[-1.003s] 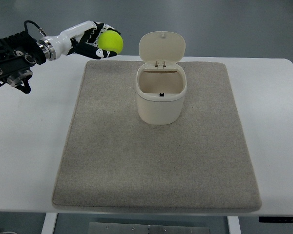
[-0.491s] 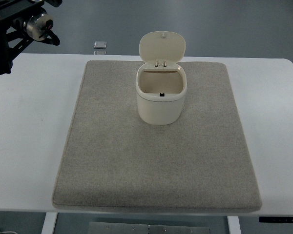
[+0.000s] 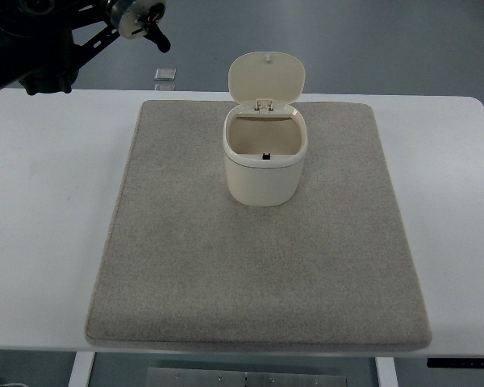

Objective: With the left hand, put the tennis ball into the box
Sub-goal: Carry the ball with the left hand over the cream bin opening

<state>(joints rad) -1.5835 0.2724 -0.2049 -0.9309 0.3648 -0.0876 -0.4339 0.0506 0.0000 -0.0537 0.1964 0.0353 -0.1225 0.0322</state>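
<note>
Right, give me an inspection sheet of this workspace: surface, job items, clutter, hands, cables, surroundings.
Surface: white table with a grey-beige mat lying flat on it.
Job's things: cream box upright on the mat's far half, hinged lid open and tilted back; inside looks empty apart from a small dark part at the front rim. Tennis ball: nothing seen.
Clutter: nothing seen on the table.
Hands: only dark left arm hardware shows at the top-left corner; no hand in view. Right arm: nothing seen.
Cables: nothing seen clearly.
Surroundings: grey floor with a small square object beyond the table's far edge.
</note>
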